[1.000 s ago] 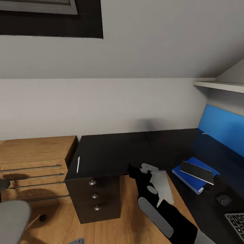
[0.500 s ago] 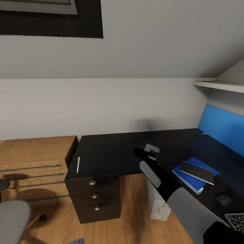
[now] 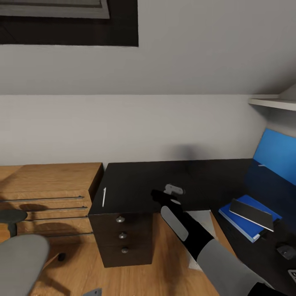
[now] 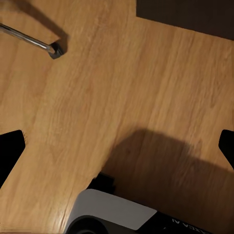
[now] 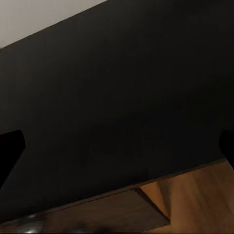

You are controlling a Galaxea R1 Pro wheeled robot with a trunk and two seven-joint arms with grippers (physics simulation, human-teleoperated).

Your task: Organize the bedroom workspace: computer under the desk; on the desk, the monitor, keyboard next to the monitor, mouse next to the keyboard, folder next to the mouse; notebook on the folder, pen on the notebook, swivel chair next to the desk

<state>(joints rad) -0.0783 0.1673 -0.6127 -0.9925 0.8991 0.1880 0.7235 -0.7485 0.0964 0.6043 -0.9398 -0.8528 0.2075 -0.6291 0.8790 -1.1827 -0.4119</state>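
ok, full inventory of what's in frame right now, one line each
desk: 1, glossy black top, centre to right, dark three-knob drawer unit below
pen: 1, white, desk's left edge
folder: 1, blue, desk's right part
notebook: 1, grey, lying on the folder
mouse: 1, dark, desk, near right edge of the head view
computer: 1, light grey, on floor beside desk, partly behind the arm
swivel chair: 1, grey, lower left
wood drawer chest: 1, light wood, left of desk
blue wall panel: 1, right
right gripper: 1, over desk's front edge, jaws open
left gripper: 1, above wood floor, jaws open
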